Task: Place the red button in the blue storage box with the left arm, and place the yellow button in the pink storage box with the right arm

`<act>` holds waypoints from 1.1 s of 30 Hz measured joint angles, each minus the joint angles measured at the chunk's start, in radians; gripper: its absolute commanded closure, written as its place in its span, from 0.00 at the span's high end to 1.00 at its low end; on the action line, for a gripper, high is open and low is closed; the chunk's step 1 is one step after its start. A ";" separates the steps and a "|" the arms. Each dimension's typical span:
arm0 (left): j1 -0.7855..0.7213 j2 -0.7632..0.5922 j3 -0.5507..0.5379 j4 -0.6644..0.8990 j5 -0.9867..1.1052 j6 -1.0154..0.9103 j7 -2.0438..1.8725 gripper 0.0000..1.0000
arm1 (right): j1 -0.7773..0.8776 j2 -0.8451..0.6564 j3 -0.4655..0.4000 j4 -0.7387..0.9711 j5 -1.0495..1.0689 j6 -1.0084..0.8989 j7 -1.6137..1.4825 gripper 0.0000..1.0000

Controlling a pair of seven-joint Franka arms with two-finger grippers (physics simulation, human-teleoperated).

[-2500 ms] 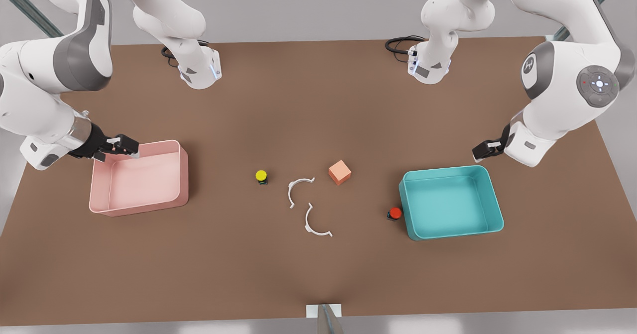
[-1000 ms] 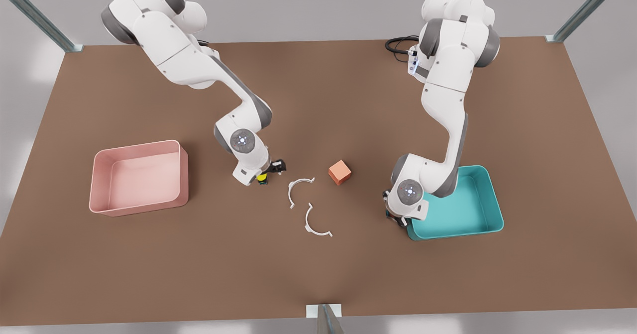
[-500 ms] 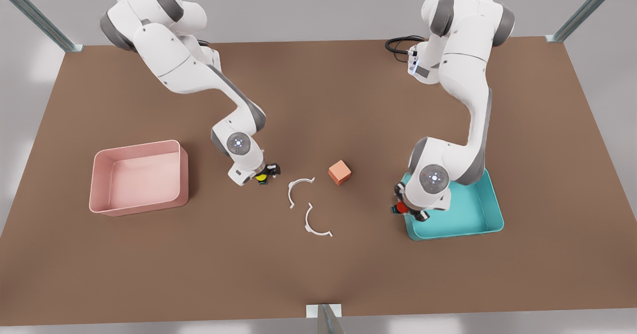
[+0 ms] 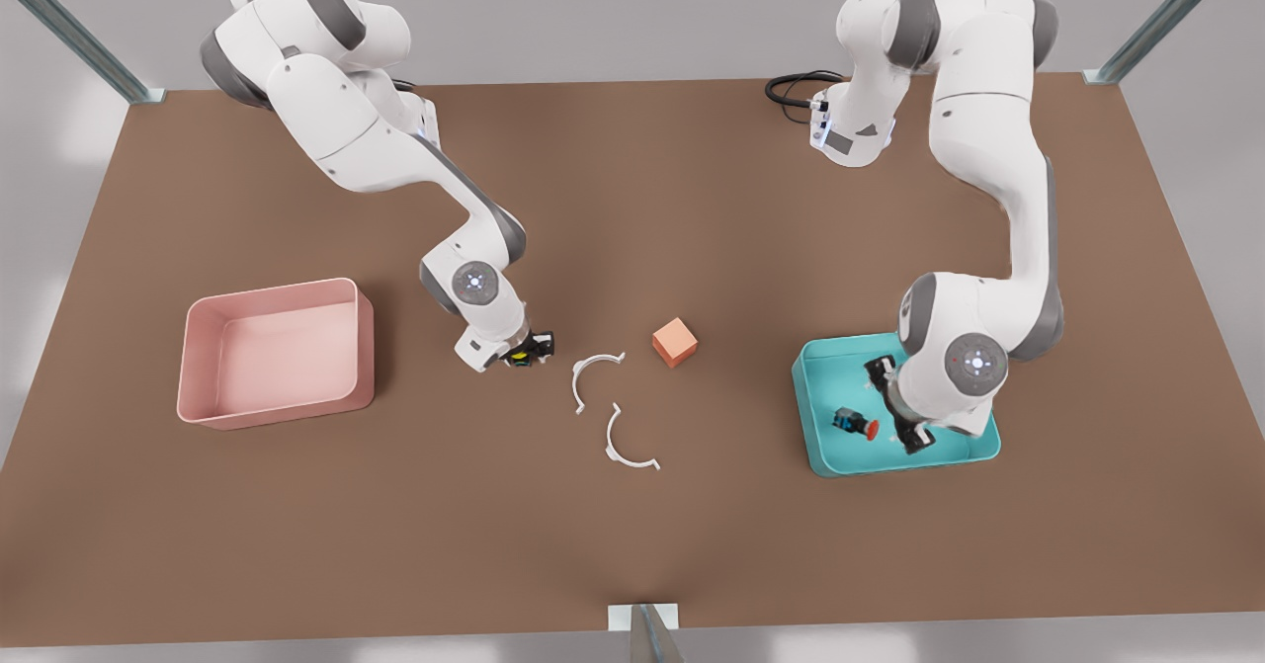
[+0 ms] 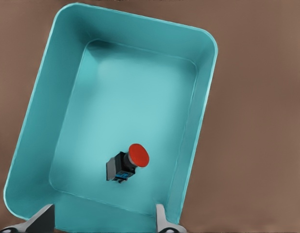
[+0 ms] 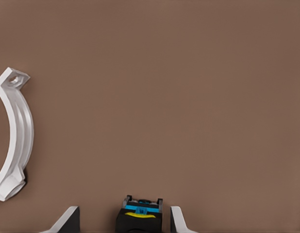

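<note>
Red button (image 5: pixel 126 164) lies in blue storage box (image 4: pixel 973 376), left gripper (image 4: pixel 897 406) released. Right gripper (image 4: pixel 526 347) brackets yellow button (image 6: pixel 139 218), fingers spread; my next move: clench, lift.

The table (image 4: pixel 632 544) is seen as a matt brown surface, smooth and unpatterned. The blue box (image 4: pixel 973 386) and pink box (image 4: pixel 198 347) look like smooth moulded plastic with a soft sheen on the rims. The red button (image 5: pixel 138 155) has a matt cap on a dark plastic body. The two white clamps (image 4: pixel 593 372) appear as matt plastic. The arm shells are rendered glossy white with grey joints. The orange cube (image 4: pixel 675 341) looks matt.
</note>
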 measured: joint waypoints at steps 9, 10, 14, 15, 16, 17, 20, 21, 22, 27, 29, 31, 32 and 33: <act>0.156 -0.369 -0.140 -0.006 0.028 -0.275 0.757 1.00 | 0.017 0.016 0.001 0.007 -0.024 -0.070 0.014 0.55; 0.155 -0.360 -0.140 -0.005 0.031 -0.292 0.822 1.00 | 0.017 0.017 0.001 0.007 -0.027 -0.073 0.014 0.52; 0.158 -0.345 -0.141 -0.006 0.036 -0.335 1.046 1.00 | 0.010 -0.009 0.008 0.041 -0.033 -0.084 0.016 0.52; 0.158 -0.342 -0.141 -0.006 0.037 -0.342 1.095 1.00 | 0.007 -0.030 0.009 0.048 -0.034 -0.088 0.016 0.52; 0.158 -0.340 -0.141 -0.006 0.037 -0.347 1.141 1.00 | 0.000 -0.051 0.011 0.052 -0.034 -0.094 0.017 0.52; 0.158 -0.339 -0.141 -0.006 0.038 -0.352 1.185 1.00 | -0.010 -0.075 0.011 0.056 -0.035 -0.101 0.017 0.52; 0.158 -0.338 -0.141 -0.006 0.039 -0.362 1.302 1.00 | -0.043 -0.143 0.014 0.056 -0.035 -0.133 0.014 0.52; 0.158 -0.338 -0.141 -0.007 0.039 -0.364 1.337 1.00 | -0.069 -0.172 0.023 0.053 -0.034 -0.154 0.010 0.52; 0.158 -0.338 -0.141 -0.007 0.039 -0.366 1.369 1.00 | -0.167 -0.194 0.098 0.050 -0.033 -0.180 0.003 0.52; 0.158 -0.341 -0.140 -0.006 0.043 -0.372 1.509 1.00 | -0.827 -0.221 0.555 0.009 -0.040 -0.314 -0.066 0.51; 0.160 -0.341 -0.140 -0.006 0.043 -0.374 1.555 1.00 | -1.034 -0.224 0.682 -0.038 -0.056 -0.351 -0.103 0.51; 0.158 -0.339 -0.141 -0.006 0.043 -0.375 1.595 1.00 | -1.241 -0.223 0.807 -0.107 -0.068 -0.376 -0.142 0.51; 0.157 -0.339 -0.141 -0.006 0.043 -0.375 1.614 1.00 | -1.308 -0.222 0.838 -0.136 -0.074 -0.384 -0.162 0.51; 0.156 -0.339 -0.141 -0.006 0.042 -0.375 1.632 1.00 | -1.355 -0.221 0.854 -0.162 -0.082 -0.392 -0.181 0.51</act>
